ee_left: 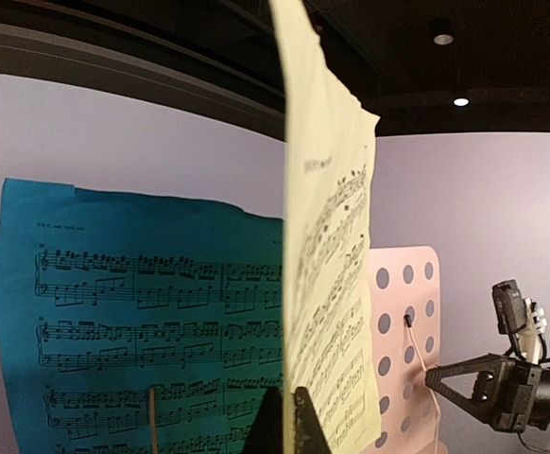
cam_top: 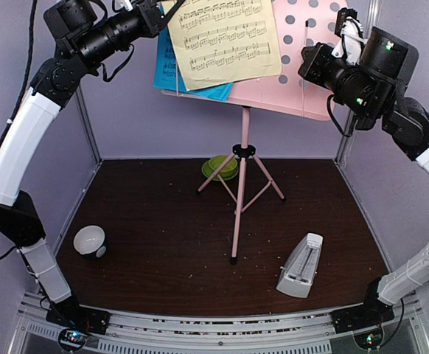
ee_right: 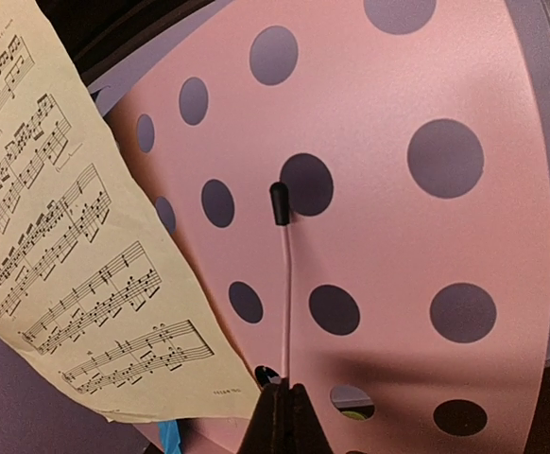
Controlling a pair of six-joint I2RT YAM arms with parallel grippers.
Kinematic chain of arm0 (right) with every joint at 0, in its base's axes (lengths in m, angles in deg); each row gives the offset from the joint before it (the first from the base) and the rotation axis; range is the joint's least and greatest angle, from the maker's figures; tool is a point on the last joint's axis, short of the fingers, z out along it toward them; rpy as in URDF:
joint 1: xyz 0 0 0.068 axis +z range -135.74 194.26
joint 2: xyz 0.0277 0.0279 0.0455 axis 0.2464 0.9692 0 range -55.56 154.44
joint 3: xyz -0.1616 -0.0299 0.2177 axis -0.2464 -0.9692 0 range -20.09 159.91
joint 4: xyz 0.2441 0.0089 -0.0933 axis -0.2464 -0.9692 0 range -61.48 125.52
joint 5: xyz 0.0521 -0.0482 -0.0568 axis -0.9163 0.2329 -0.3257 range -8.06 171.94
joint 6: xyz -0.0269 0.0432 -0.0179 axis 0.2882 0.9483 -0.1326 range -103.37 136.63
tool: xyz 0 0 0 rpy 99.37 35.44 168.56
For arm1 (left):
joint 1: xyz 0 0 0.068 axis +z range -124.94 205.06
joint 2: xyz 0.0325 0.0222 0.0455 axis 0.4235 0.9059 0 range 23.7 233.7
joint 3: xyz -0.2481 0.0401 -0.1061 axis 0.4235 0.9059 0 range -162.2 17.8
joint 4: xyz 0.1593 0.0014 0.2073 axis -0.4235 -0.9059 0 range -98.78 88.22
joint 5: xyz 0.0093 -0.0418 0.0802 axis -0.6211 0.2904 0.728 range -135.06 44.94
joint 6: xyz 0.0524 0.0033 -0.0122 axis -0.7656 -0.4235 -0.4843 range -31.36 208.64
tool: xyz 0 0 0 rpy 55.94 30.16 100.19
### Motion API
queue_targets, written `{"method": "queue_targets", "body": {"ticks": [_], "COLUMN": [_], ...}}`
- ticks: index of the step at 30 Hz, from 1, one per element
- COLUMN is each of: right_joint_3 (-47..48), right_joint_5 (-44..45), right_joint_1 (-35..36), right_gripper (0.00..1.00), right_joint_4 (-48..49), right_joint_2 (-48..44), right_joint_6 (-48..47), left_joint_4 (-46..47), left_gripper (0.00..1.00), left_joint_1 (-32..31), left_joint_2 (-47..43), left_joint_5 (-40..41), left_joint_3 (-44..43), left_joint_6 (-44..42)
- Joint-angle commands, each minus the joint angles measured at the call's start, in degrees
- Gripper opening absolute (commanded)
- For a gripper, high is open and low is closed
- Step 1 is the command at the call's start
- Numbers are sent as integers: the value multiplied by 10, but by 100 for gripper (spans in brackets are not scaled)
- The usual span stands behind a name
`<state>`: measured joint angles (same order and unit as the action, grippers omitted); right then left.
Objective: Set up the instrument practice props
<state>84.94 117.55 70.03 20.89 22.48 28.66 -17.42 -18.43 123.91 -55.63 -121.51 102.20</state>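
- Pale-yellow music sheet point(cam_top: 222, 37) is being held up against the front of the pink music stand point(cam_top: 242, 177), overlapping the blue sheet point(cam_top: 166, 70) that is leaning on the stand's perforated plate point(ee_right: 398, 246).
- It is being pinched partway down its left edge, as the overhead view shows it, by the left hand point(ee_left: 289, 427), whose fingers are pressed together on the paper.
- The right hand point(ee_right: 280, 416) is being pressed together too, seemingly on the upper part of the thin page-holder wire point(ee_right: 285, 284) lying against the plate.
- The paper is being judged light, limp and easily creased or torn, so a grip close to a corner or edge is being favoured, with slow moves.
- The wire is being judged slim and springy.
- The white metronome point(cam_top: 301, 267) is standing on the desk point(cam_top: 163, 214), right of the tripod feet and apart from them. It is being judged rigid but tippable, best taken across its flat sides.
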Motion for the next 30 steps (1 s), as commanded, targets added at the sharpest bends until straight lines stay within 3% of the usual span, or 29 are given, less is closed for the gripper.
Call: {"method": "queue_targets", "body": {"ticks": [1, 11, 17, 30], "right_joint_3": [-42, -106, -138, -176], "right_joint_5": [-36, -115, -151, -193], "right_joint_1": [-5, -10, -22, -28], "right_gripper": [0, 0, 0, 0], "right_joint_4": [61, 136, 151, 172], "right_joint_2": [-29, -54, -68, -92], "right_joint_6": [-10, -109, -126, -139], "left_joint_4": [48, 77, 116, 132], "left_gripper": [0, 0, 0, 0], "left_joint_1": [3, 2, -6, -54], "left_joint_2": [11, 38, 66, 125], "left_joint_5": [7, -32, -72, -76], "left_joint_3": [-4, -22, -36, -88], "left_joint_6": [-25, -65, -78, -126]}}
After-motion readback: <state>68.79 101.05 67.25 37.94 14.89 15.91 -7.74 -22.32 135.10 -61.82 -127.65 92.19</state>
